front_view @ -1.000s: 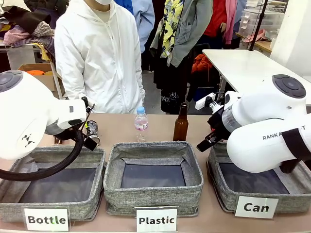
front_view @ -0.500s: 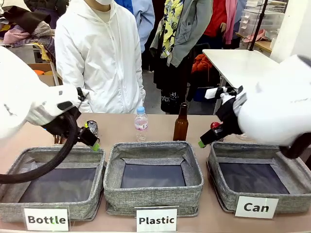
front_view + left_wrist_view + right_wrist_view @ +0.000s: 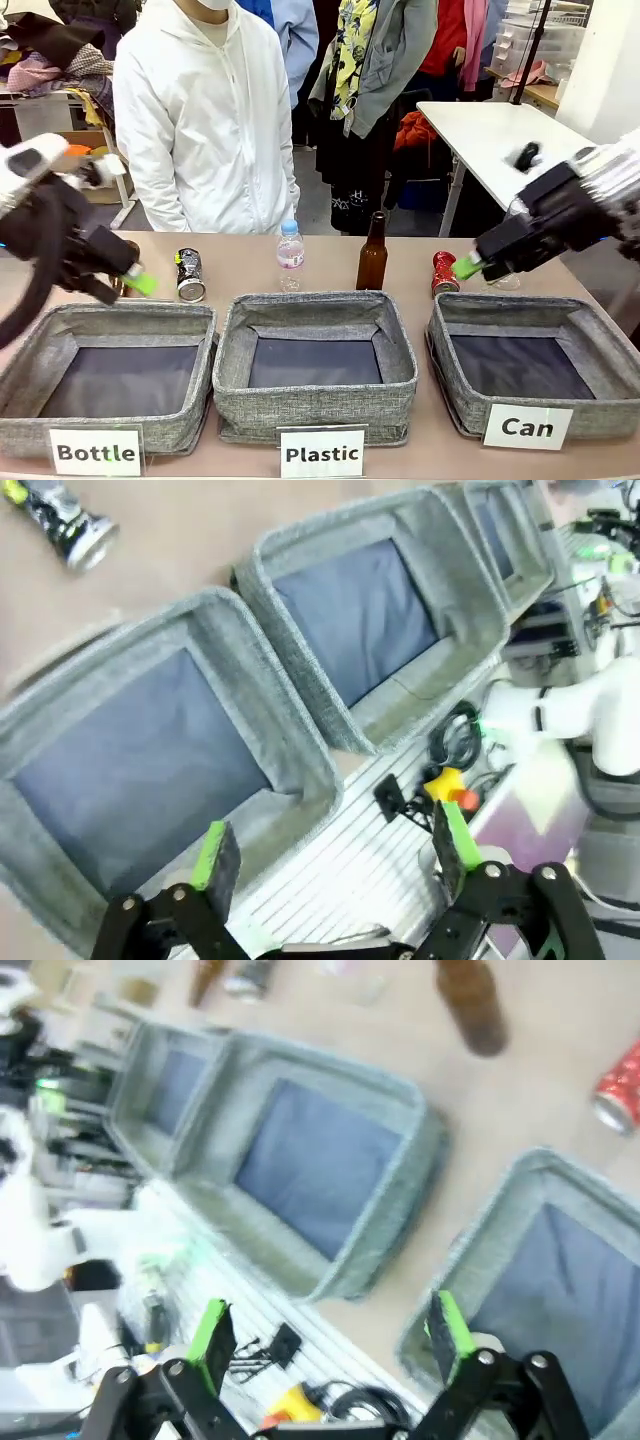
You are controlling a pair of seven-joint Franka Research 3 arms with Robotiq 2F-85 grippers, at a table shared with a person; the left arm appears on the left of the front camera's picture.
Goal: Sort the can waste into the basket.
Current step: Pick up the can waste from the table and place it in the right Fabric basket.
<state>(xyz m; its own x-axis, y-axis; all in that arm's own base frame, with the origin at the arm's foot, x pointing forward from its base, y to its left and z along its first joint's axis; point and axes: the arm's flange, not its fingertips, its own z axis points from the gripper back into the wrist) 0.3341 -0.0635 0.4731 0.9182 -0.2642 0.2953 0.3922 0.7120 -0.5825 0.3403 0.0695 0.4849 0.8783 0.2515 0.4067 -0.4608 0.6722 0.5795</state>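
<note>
Right claw point(image 3: 330, 1325) agape, woven grey basket point(image 3: 462, 400), cyl. red can point(image 3: 444, 273)

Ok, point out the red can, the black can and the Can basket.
red can point(image 3: 444, 274): front view, on its red side wall.
black-and-grey can point(image 3: 190, 275): front view, on its dark side wall.
Can basket point(image 3: 458, 405): front view, on its front wall, near the left corner.

Black left end effector point(image 3: 335, 842), green pads point(image 3: 209, 854)
</note>
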